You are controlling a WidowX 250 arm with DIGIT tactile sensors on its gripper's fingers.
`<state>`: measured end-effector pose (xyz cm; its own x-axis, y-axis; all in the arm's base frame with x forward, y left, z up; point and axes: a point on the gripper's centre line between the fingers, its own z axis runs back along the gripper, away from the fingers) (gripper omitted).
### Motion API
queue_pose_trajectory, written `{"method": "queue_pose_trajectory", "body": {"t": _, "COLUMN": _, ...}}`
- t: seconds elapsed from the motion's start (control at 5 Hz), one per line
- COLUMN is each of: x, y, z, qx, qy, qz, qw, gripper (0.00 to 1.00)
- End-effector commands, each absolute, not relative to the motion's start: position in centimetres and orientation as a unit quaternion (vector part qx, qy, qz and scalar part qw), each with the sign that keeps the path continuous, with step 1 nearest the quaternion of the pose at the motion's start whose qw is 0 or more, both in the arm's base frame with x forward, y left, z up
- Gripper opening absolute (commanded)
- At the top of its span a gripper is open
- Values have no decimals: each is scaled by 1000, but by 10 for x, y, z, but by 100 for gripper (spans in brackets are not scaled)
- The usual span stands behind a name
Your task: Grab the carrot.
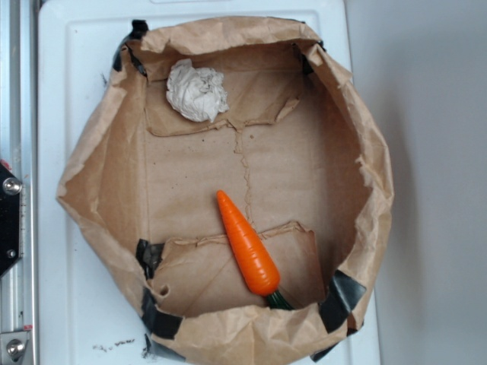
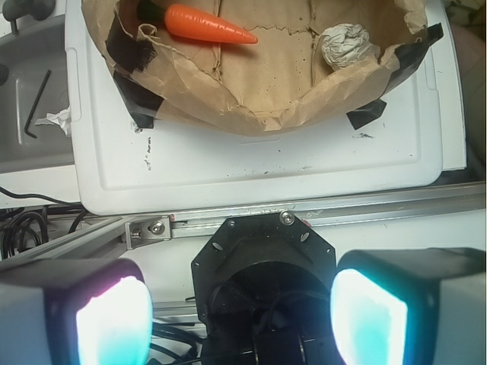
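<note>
The carrot (image 1: pixel 248 245) is glossy orange and lies inside a shallow brown paper bag (image 1: pixel 106 190), tip toward the bag's middle and dark green stem at the lower rim. In the wrist view the carrot (image 2: pixel 207 24) shows at the top left, far from my gripper (image 2: pixel 242 312). The gripper is open, its two glowing pads wide apart with nothing between them, hanging over the robot's black base, well outside the bag. The gripper does not appear in the exterior view.
A crumpled off-white paper ball (image 1: pixel 197 90) sits in the bag's far corner, also the paper ball (image 2: pixel 346 46) at top right of the wrist view. The bag rests on a white plastic lid (image 2: pixel 251 160). An aluminium rail (image 2: pixel 304 217) and cables run near the base.
</note>
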<state>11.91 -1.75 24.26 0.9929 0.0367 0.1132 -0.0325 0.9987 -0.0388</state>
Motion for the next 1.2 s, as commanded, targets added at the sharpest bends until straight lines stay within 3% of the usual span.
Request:
{"method": "queue_pose_trajectory", "body": {"t": 0.0, "x": 119, "y": -18, "z": 243, "qx": -18, "qy": -57, "qz": 17, "qw": 998, "gripper": 100}}
{"method": "queue_pose_trajectory", "body": {"t": 0.4, "x": 207, "y": -46, "z": 233, "qx": -2, "qy": -85, "qz": 28, "qw": 996, "gripper": 100}}
{"method": "queue_pose_trajectory", "body": {"t": 0.6, "x": 240, "y": -49, "z": 229, "qx": -15, "qy": -120, "qz": -41, "qw": 992, "gripper": 100}}
{"method": "queue_pose_trajectory", "body": {"t": 0.8, "x": 260, "y": -38, "z": 225, "qx": -21, "qy": -169, "qz": -122, "qw": 978, "gripper": 100}}
{"method": "queue_pose_trajectory", "body": {"t": 1.0, "x": 270, "y": -26, "z": 217, "qx": -7, "qy": -188, "qz": -191, "qw": 963, "gripper": 100}}
